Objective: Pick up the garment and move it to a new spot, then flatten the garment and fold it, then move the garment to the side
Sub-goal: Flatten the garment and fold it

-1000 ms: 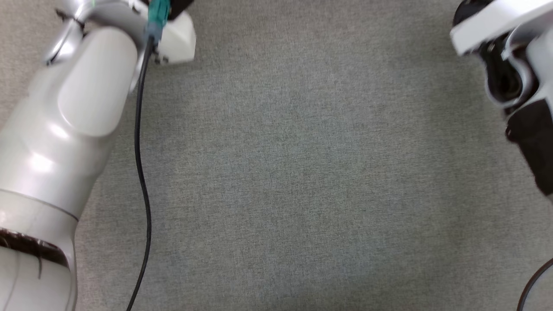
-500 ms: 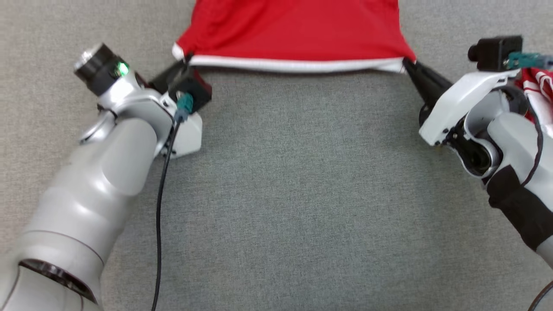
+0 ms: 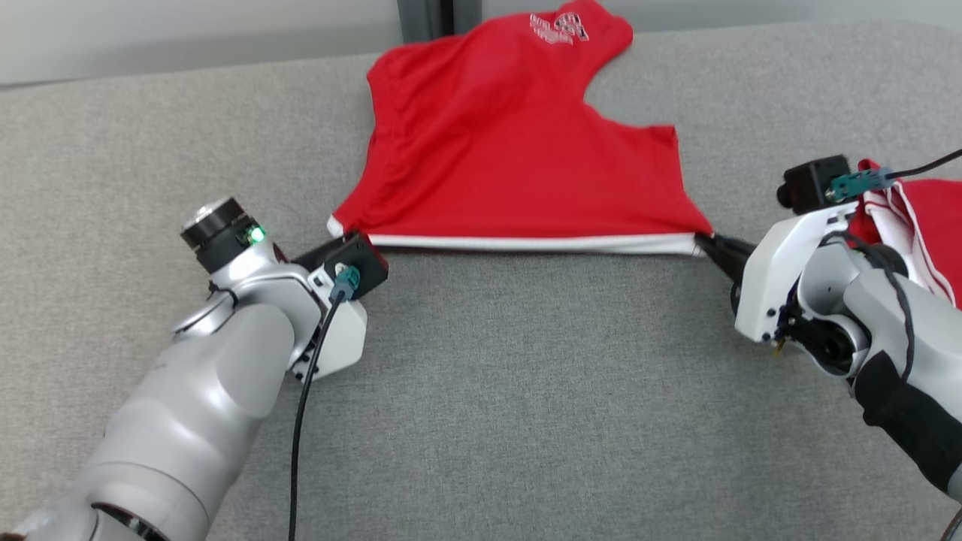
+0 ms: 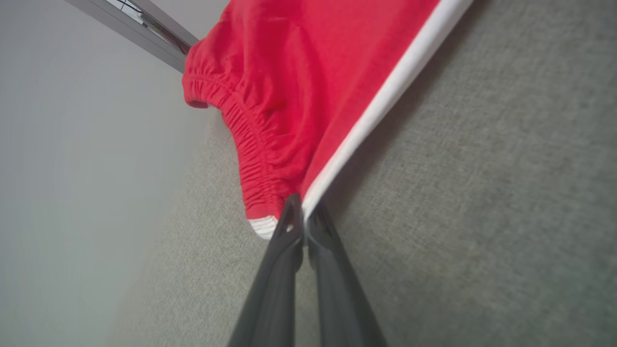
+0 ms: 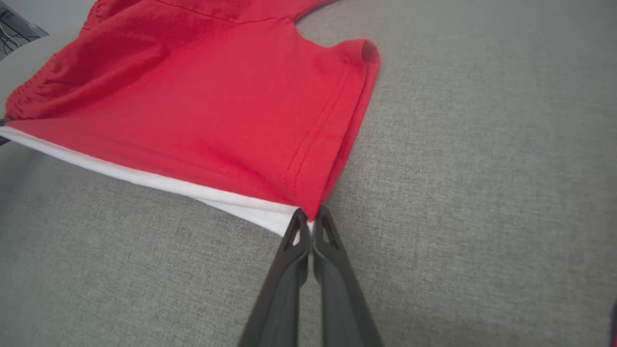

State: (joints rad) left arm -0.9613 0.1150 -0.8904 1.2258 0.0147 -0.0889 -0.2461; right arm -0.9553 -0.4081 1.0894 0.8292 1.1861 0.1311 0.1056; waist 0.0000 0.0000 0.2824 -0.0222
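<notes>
Pinching the garment at two corners, I have both pairs of jaws pressed together on cloth. My left gripper (image 4: 302,212) nips the corner where the gathered red waistband (image 4: 241,130) meets the white band (image 3: 526,243). My right gripper (image 5: 311,217) nips the other end of that band, where a stitched red hem comes down to it. The white band runs taut and nearly straight between my two sets of fingertips, and its shadow on the grey cloth suggests it is slightly lifted.

The garment (image 3: 511,158) is a pair of red shorts. It spreads away from me over the grey cloth-covered surface (image 3: 526,421), around the middle of the far half. One leg, with a white printed logo (image 3: 560,28), reaches the far edge. A pale wall (image 3: 188,34) stands beyond that edge.

A second red-and-white cloth (image 3: 921,218) lies at the right edge, partly behind my right wrist. A black cable (image 3: 301,421) hangs along my left forearm toward the near edge.
</notes>
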